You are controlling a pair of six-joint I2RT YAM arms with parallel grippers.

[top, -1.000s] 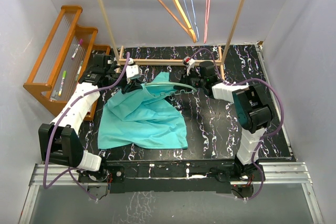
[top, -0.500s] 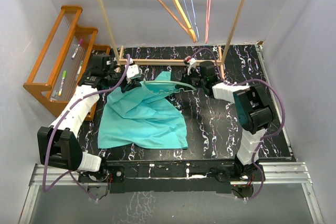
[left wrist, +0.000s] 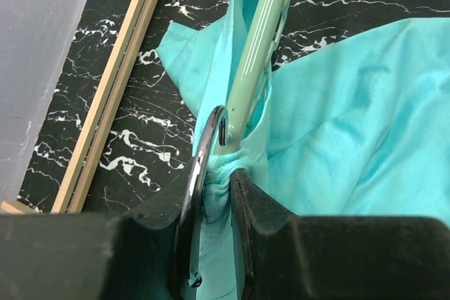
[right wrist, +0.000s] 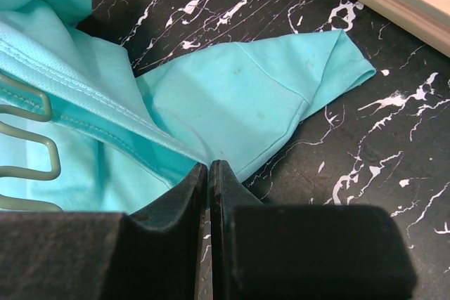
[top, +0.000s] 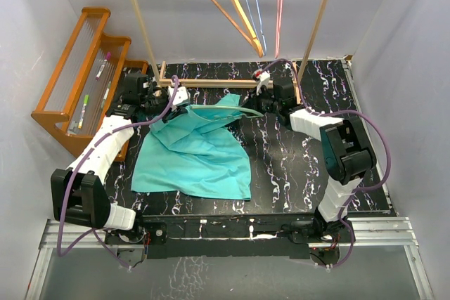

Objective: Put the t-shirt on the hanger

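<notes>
The teal t-shirt (top: 197, 156) lies crumpled on the black marbled table, its upper part lifted between both grippers. The pale green hanger (top: 225, 110) runs across that upper edge with only its left end tucked into the cloth. My left gripper (top: 179, 103) is shut on a bunch of shirt cloth (left wrist: 351, 117), and the end of the hanger arm (left wrist: 256, 54) sits right at the jaw tips (left wrist: 218, 166). My right gripper (top: 266, 107) is shut on a thin hemmed fold of the shirt (right wrist: 246, 96) at its tips (right wrist: 209, 164). Bent parts of the hanger (right wrist: 28, 107) show at the left of the right wrist view.
A low wooden rail (top: 211, 83) with two upright posts crosses the back of the table just behind both grippers. An orange wooden hanger (top: 232, 5) and blue (top: 253, 1) and pink (top: 280, 1) wire hangers hang above. A wooden rack (top: 77, 68) with pens stands at the left.
My right gripper has moved back and to the right, drawing the shirt's upper edge and the hanger with it. The cloth between the grippers is stretched out more. The left gripper shifted only slightly.
</notes>
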